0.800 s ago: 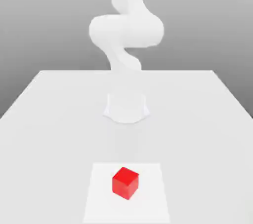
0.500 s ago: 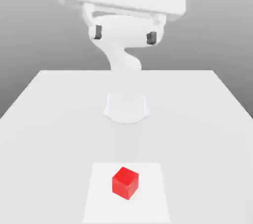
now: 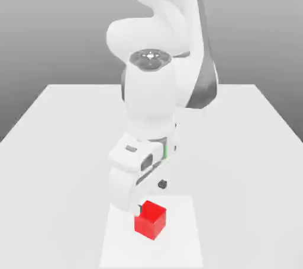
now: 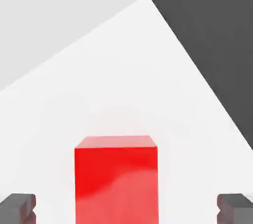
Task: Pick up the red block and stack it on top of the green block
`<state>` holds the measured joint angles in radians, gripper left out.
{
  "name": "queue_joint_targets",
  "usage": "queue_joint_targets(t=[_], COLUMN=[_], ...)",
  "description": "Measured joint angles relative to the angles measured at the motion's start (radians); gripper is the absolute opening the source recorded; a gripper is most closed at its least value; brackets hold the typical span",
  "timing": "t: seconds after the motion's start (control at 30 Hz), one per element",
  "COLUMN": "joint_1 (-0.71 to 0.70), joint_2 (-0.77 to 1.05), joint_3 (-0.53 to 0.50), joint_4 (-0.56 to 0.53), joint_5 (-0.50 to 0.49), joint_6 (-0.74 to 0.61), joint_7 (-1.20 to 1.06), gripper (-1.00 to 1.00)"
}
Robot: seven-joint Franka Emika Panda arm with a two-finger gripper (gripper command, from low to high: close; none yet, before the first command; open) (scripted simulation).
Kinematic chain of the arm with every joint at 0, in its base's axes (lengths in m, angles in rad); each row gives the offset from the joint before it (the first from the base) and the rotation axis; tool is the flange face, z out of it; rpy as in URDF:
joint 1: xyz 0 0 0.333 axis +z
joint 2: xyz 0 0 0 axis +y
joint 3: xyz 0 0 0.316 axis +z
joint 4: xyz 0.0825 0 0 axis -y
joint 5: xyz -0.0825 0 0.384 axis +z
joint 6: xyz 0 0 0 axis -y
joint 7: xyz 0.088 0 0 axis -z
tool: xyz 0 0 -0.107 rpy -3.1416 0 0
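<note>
Red block [image 3: 150,220] sits on a paler square patch [image 3: 183,244] near the bench's [image 3: 59,137] front edge, its upper corner hidden behind the hand [image 3: 142,199]. Fingers [image 4: 18,207] stand wide apart (tips cut off), apparently flanking the block without touching.

The arm [image 3: 155,93] is showing as smooth, rounded white segments filling the middle of the exterior view. A dark grey panel is running down its right flank, and a glossy grey round cap is sitting on a joint near upper centre. A thin green line is showing at the wrist. The boxy white hand is carrying dark slots. Dark grey fingertips [image 4: 18,208] are showing at the hand view's bottom corners.
</note>
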<state>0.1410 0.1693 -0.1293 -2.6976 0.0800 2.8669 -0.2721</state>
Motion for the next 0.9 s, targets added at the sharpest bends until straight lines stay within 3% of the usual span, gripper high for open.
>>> queue_joint_targets(t=[0.07, 0.1, 0.33, 0.53, 0.9], joint_1=[-0.024, -0.034, -0.036, -0.016, 0.181], joint_2=[0.072, 0.098, 0.100, -0.087, 0.071], joint_3=[0.031, 0.043, 0.044, 0.009, 0.164], joint_4=[0.010, 0.014, 0.014, -0.010, 0.356], joint_5=[0.030, 0.039, 0.038, -0.050, -0.095], joint_6=[0.061, 0.083, 0.082, -0.079, -0.287], joint_7=[-0.025, -0.032, -0.032, 0.034, 0.113], gripper=[0.00, -1.00, -1.00, -1.00, -1.00])
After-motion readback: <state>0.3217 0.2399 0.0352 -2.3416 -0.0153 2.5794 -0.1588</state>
